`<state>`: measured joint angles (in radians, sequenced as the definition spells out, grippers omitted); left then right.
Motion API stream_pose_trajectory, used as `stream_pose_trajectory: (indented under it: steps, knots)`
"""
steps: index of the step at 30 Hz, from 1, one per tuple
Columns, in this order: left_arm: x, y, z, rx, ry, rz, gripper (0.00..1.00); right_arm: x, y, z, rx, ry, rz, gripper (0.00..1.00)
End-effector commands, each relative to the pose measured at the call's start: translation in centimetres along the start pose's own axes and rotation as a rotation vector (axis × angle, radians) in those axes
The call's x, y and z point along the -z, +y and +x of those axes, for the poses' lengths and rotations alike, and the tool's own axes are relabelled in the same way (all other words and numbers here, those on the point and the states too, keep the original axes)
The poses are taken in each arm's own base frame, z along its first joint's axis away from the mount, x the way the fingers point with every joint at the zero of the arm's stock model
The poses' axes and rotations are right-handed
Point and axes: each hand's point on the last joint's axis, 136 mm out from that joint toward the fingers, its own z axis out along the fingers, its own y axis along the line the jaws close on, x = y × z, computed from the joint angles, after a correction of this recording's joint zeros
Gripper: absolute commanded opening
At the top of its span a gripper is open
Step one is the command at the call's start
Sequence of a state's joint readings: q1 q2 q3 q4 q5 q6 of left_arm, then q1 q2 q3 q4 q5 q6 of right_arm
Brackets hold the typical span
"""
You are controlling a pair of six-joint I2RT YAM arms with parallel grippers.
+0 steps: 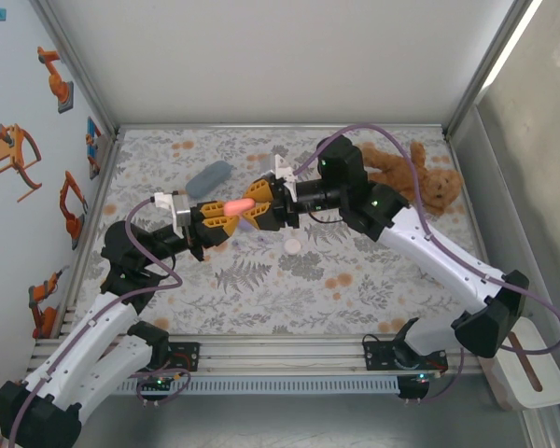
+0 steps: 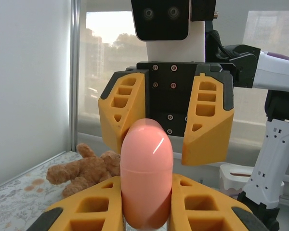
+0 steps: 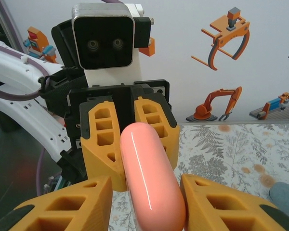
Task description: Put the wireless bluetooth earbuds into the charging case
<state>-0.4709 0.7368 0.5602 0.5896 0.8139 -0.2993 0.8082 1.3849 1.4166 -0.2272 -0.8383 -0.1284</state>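
Note:
A salmon-pink, capsule-shaped charging case (image 1: 240, 206) is held in the air over the middle of the table. My left gripper (image 1: 230, 211) is shut on one half of it, and the case (image 2: 147, 183) lies roughly level between the yellow fingers (image 2: 94, 207). My right gripper (image 1: 259, 206) faces it from the other side. Its jaws straddle the case's free end (image 3: 151, 178) with narrow gaps on both sides, so it is open. The case lid is closed. The earbuds are out of view.
A grey-blue case (image 1: 210, 175) lies at the back left of the floral table (image 1: 261, 289). A small white round object (image 1: 292, 245) lies under the grippers. A brown teddy bear (image 1: 415, 177) lies at the back right. A white tub (image 1: 532, 369) stands off the table's right edge.

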Motion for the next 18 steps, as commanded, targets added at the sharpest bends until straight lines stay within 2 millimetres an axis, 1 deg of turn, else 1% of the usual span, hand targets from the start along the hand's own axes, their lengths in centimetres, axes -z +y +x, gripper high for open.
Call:
stream_pose_trajectory:
  steps: [1,10,11,12,14,15,16,17,18]
  knots:
    - [-0.05,-0.86,-1.75,-0.064,-0.031,0.028,0.00,0.03,0.29,-1.32,0.019,-0.028,-0.019,0.38]
    - [-0.09,-0.52,-1.78,-0.060,-0.035,0.011,0.00,0.05,0.24,-1.15,0.004,-0.026,-0.014,0.28]
    - [-0.06,-0.51,-1.86,-0.061,-0.038,0.008,0.01,0.07,0.26,-1.21,0.004,-0.027,-0.012,0.28]
    - [-0.05,-0.43,-1.92,-0.061,-0.040,0.002,0.06,0.12,0.16,-1.19,0.002,-0.027,-0.007,0.27]
    - [-0.03,-0.34,-1.98,-0.063,-0.043,-0.005,0.12,0.26,0.05,-1.38,0.005,-0.031,0.009,0.26]
    - [-0.05,-0.24,-1.95,-0.062,-0.043,-0.009,0.18,0.31,-0.03,-1.39,0.004,-0.031,0.018,0.25]
    - [0.00,-0.14,-2.00,-0.062,-0.045,-0.017,0.21,0.39,-0.15,-1.40,0.005,-0.031,0.030,0.25]
    - [0.01,-0.15,-2.00,-0.062,-0.046,-0.018,0.21,0.47,-0.25,-1.50,0.008,-0.033,0.040,0.24]
    - [0.04,-0.08,-1.96,-0.060,-0.045,-0.023,0.24,0.62,-0.31,-1.57,0.009,-0.034,0.051,0.24]
